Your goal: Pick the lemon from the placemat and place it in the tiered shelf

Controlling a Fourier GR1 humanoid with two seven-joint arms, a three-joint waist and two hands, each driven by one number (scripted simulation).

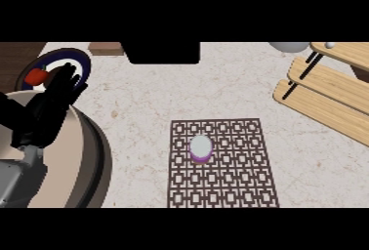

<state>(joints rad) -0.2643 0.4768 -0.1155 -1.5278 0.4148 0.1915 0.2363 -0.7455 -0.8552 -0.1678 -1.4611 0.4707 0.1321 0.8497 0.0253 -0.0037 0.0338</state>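
Still untouched, lemon on placemat

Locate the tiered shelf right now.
In the head view, the wooden tiered shelf sits at the upper right of the counter, up and right of the patterned placemat.

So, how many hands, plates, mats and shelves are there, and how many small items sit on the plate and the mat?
Hands: 1, the left hand, open at the left edge
Plates: 1, the plate
Mats: 1, the mat
Shelves: 1, the shelf
Small items: 2, a red item on the plate and a pale item on the mat
Total: 6
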